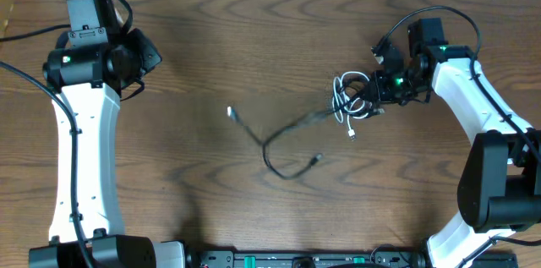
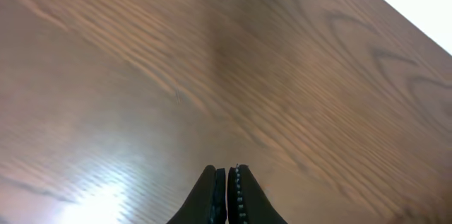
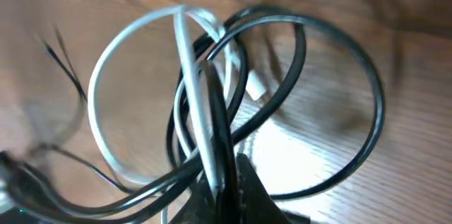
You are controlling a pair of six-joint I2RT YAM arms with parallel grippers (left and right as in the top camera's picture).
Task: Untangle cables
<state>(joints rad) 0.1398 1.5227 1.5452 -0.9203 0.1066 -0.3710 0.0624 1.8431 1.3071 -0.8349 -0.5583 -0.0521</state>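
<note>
You work on a dark wood-grain table point(image 1: 211, 31) with a pale strip beyond its far edge. Your left gripper point(image 2: 226, 181) hangs closed and empty. Your right gripper point(image 3: 227, 181) pinches the looped cables point(image 1: 355, 101) right of centre, and a black cable point(image 1: 296, 124) trails leftward.

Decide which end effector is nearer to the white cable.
Right. The right end effector is shut on the white cable where it tangles with the black cable. The left end effector is shut over bare table, far across from it.
</note>
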